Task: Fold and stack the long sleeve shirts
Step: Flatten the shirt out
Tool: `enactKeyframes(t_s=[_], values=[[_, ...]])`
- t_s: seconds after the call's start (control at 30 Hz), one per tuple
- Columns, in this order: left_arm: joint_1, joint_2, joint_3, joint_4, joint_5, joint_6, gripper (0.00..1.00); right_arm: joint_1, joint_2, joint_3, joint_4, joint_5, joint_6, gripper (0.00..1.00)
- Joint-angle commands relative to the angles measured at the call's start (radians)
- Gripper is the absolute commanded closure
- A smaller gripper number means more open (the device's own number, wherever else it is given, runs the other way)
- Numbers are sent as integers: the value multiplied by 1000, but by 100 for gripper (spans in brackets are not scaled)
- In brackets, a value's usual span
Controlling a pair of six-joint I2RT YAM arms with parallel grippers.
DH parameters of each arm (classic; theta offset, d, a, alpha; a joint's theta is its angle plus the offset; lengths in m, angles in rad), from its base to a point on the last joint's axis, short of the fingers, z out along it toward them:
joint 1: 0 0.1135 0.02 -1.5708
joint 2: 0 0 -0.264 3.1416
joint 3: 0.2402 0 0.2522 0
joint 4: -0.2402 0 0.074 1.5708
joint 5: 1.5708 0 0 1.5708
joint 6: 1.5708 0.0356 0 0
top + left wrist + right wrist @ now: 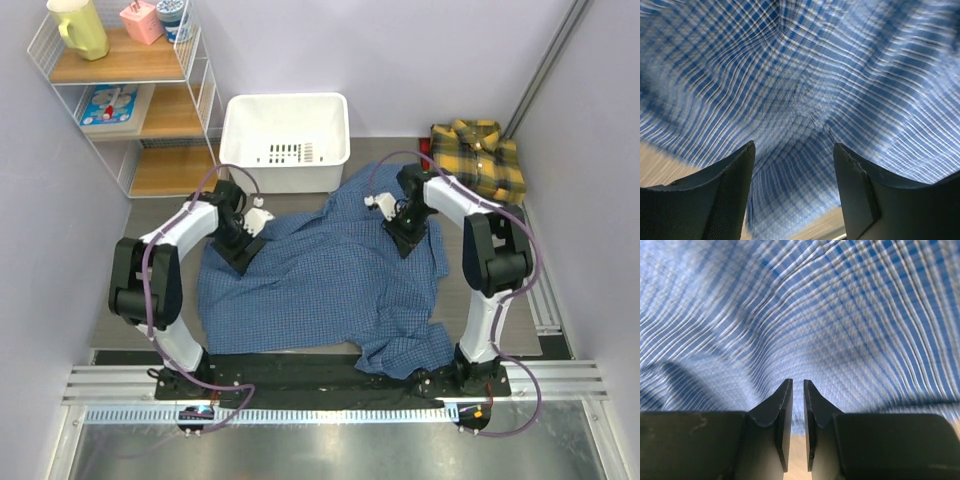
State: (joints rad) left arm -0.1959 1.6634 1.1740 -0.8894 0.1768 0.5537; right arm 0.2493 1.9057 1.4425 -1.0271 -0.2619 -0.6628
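Observation:
The blue check shirt lies spread and rumpled across the table, with one part hanging over the near edge. My left gripper is at its far left edge. In the left wrist view the left gripper is open, with the blue cloth between and beyond the fingers. My right gripper is at the shirt's far right part. In the right wrist view the right gripper has its jaws almost together above the cloth. The yellow plaid shirt lies folded at the back right.
A white bin stands at the back centre, just beyond the shirt. A wire shelf with a mug and boxes stands at the back left. Walls close in on both sides.

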Motion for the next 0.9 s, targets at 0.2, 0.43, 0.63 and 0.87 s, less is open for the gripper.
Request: enactKeyframes(t_s=[0.2, 0.43, 0.63, 0.87], values=[[7, -10, -186, 78, -125, 63, 35, 63, -31, -268, 30, 58, -34, 80], [9, -145, -342, 14, -125, 163, 36, 220, -214, -484, -76, 44, -72, 79], [53, -247, -231, -141, 88, 224, 37, 159, -247, -329, -148, 7, -72, 73], [64, -264, -13, -13, 309, 176, 28, -62, -154, 82, -44, -174, 50, 56]])
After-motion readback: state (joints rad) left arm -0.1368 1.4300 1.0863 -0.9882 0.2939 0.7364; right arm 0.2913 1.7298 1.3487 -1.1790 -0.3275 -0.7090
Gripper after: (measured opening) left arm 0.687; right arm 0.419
